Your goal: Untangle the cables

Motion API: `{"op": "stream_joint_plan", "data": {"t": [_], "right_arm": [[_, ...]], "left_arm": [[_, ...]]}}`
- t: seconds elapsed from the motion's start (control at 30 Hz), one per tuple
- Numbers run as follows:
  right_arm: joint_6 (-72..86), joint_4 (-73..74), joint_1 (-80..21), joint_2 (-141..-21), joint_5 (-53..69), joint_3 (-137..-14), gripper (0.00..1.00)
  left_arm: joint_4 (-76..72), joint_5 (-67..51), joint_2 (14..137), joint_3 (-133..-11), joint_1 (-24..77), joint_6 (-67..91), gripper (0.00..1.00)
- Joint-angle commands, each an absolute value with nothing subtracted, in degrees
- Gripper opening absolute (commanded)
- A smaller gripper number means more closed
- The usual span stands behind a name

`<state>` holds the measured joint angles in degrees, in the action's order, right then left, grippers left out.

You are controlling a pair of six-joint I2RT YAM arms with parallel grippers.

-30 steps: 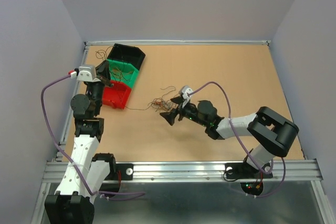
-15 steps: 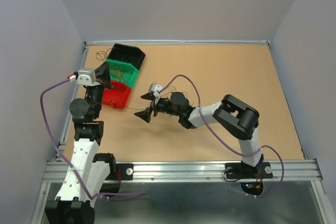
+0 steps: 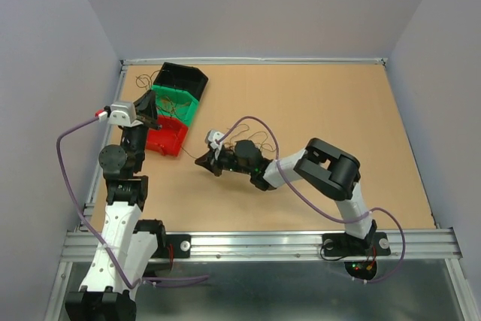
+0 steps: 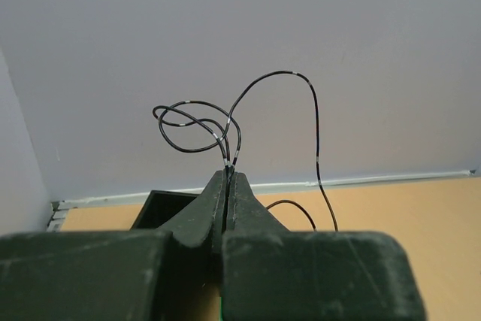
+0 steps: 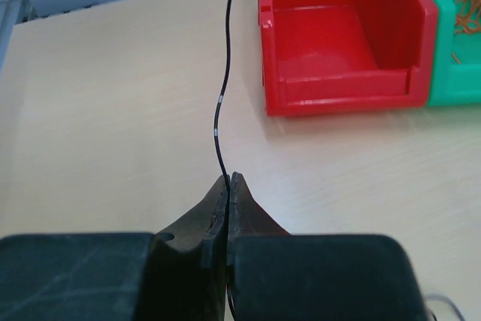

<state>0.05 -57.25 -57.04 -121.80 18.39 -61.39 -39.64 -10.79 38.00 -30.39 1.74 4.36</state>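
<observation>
Right wrist view: your right gripper [image 5: 228,177] pinches a black wire [image 5: 219,122] mid-frame; left gripper [image 4: 228,174] pinches a looped wire [image 4: 316,129]. Tug hard, one could slip out.

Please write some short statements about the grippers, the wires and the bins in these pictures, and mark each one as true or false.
1. The left gripper is shut on a looped black wire. True.
2. The right gripper is open. False: it is shut on a black wire.
3. The red bin is full of wires. False: the inside that the right wrist view shows is bare.
4. The green bin holds orange wires. True.
5. The green bin stands between the red bin and the black bin. True.
</observation>
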Motion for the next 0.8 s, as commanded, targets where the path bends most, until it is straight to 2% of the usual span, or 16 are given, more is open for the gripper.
{"op": "stream_joint_plan", "data": {"t": [0.0, 0.03, 0.1, 0.23, 0.4, 0.53, 0.57, 0.63, 0.77], "right_arm": [[1.7, -61.3, -57.4, -114.6, 14.6, -54.6, 0.01], [2.3, -62.2, -57.5, -113.6, 14.1, -50.8, 0.00], [3.1, -63.9, -57.5, -111.4, 13.4, -47.0, 0.00], [4.2, -65.9, -57.5, -106.5, 9.1, -40.1, 0.01], [2.6, -66.4, -57.5, -99.9, 8.1, -32.1, 0.00], [2.3, -67.7, -57.4, -92.0, 6.2, -23.8, 0.01], [2.6, -67.7, -57.4, -88.7, 5.0, -22.6, 0.00], [3.2, -67.8, -57.5, -85.2, 1.4, -20.3, 0.01], [5.4, -67.2, -57.4, -77.1, -9.6, -15.3, 0.00]], "left_arm": [[-44.1, -8.1, 36.1, -29.4, 1.3, 4.0, 0.07], [-44.5, -5.3, 35.3, -29.0, 1.3, 4.0, 0.14], [-46.7, -1.3, 34.1, -27.1, 1.3, 3.9, 0.21], [-50.5, 6.2, 30.5, -24.0, 1.2, 4.6, 0.22], [-51.0, 7.1, 29.8, -23.4, 1.2, 4.7, 0.31], [-51.2, 6.9, 31.6, -23.8, 1.2, 4.2, 0.29], [-51.2, 6.2, 32.2, -23.9, 1.2, 3.9, 0.20], [-51.3, 5.4, 32.9, -24.3, 1.2, 3.2, 0.12], [-51.2, 6.9, 33.7, -24.5, 1.2, 3.0, 0.11]]}}
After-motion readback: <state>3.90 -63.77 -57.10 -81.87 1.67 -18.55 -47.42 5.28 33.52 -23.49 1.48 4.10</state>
